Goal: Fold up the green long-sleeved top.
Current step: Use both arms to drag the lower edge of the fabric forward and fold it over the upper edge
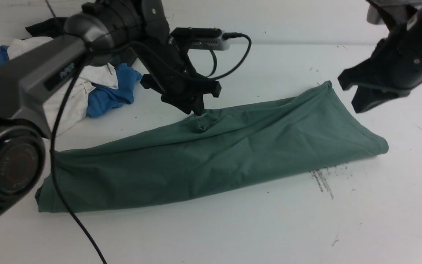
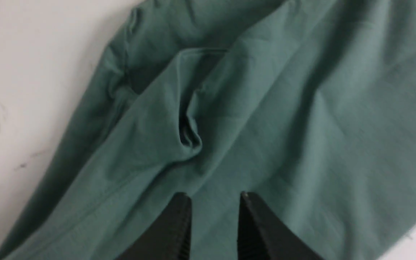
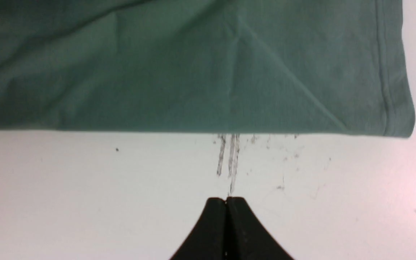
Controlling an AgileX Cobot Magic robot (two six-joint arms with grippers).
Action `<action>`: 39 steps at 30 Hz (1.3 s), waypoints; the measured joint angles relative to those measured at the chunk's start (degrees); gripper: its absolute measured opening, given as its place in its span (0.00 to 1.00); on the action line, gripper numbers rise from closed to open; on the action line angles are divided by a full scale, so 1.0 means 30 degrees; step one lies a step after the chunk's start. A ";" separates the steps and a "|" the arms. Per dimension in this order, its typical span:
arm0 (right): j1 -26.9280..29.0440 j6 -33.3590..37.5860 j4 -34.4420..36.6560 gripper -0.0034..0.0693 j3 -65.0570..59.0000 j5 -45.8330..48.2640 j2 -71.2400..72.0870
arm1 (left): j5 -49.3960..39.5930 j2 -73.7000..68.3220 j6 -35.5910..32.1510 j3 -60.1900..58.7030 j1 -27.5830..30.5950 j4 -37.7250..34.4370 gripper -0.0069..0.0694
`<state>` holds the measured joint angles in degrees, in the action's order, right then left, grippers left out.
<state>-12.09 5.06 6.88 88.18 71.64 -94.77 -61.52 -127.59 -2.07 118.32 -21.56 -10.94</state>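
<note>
The green long-sleeved top (image 1: 211, 154) lies folded into a long band across the white table (image 1: 233, 227), running from near left to far right. My left gripper (image 1: 196, 108) hovers over the band's far edge, beside a small bunched wrinkle (image 2: 190, 139). Its two fingers stand apart over the cloth (image 2: 302, 108), nothing between them; the gripper (image 2: 215, 196) is open. My right gripper (image 1: 357, 99) hangs above the table in front of the band's right part. In the right wrist view this gripper (image 3: 226, 198) is shut and empty, over bare table close to the top's hemmed edge (image 3: 388, 72).
A heap of white (image 1: 71, 95), blue (image 1: 112, 91) and dark (image 1: 50, 25) garments lies at the far left of the table. Dark scratch marks (image 1: 322, 179) mark the table just in front of the band's right part. The left arm's cable (image 1: 60, 176) hangs down at the near left.
</note>
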 joint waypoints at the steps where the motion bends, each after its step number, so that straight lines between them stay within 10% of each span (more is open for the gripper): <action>1: 0.0000 0.0000 0.0000 0.03 -0.0558 0.0024 0.0168 | 0.0263 -0.0402 0.0443 0.0289 -0.0262 0.0767 0.40; 17: 0.0000 0.0272 0.0005 0.03 -0.1933 -0.0666 0.0199 | 0.3046 -0.2847 0.1670 0.0537 -0.0801 0.2595 0.46; 26: 0.0000 0.0272 0.0005 0.03 -0.1933 -0.1377 0.0199 | 0.2866 -0.3041 0.1652 0.0697 -0.0782 0.2993 0.13; 39: 0.0000 0.0272 0.0123 0.03 -0.1933 -0.2218 0.0199 | 0.2419 -0.3136 0.3683 0.3216 0.1245 0.2876 0.11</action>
<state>-12.09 5.87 7.25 82.38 64.99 -94.18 -54.26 -137.00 8.98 127.97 -17.82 -2.31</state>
